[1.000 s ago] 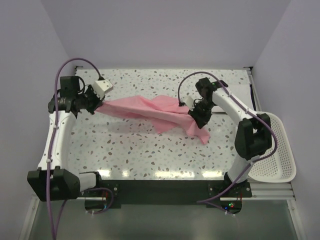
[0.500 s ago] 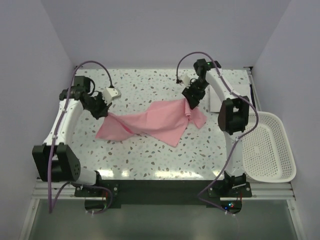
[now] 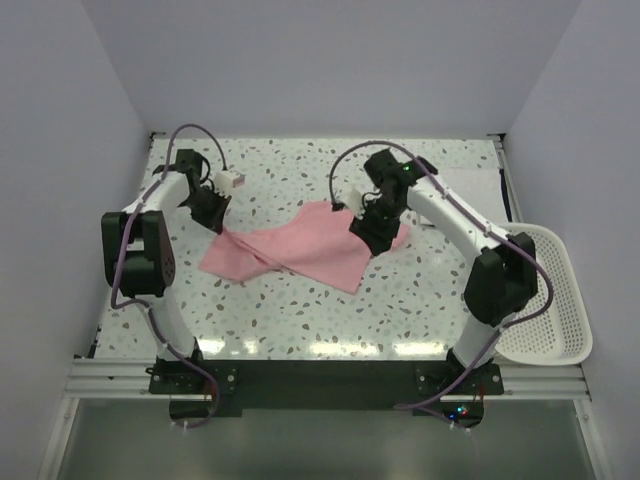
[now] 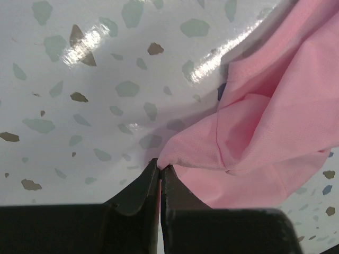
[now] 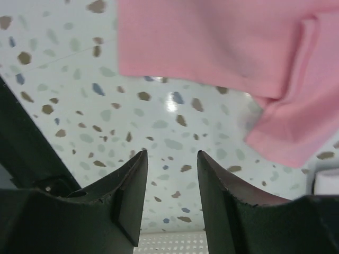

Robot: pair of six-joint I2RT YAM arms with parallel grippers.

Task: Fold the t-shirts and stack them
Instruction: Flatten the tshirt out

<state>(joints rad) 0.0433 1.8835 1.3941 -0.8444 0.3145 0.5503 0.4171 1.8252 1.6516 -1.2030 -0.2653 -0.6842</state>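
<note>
The pale pink t-shirt lies loosely spread on the speckled table, with creases and a folded-over right edge. My left gripper is low at the shirt's back left corner. In the left wrist view the left gripper is shut on a pinch of the pink cloth. My right gripper hovers over the shirt's right part. In the right wrist view the right gripper is open and empty, with the pink shirt ahead of it. A white folded t-shirt lies at the back right, partly hidden by the right arm.
A white perforated plastic basket stands off the table's right edge; it also shows in the right wrist view. Walls close in the table at the back and on both sides.
The shirt, held stretched between both grippers a second ago, now lies on the table. My right gripper has let go of it and opened. My left gripper has moved down, still holding its corner.
</note>
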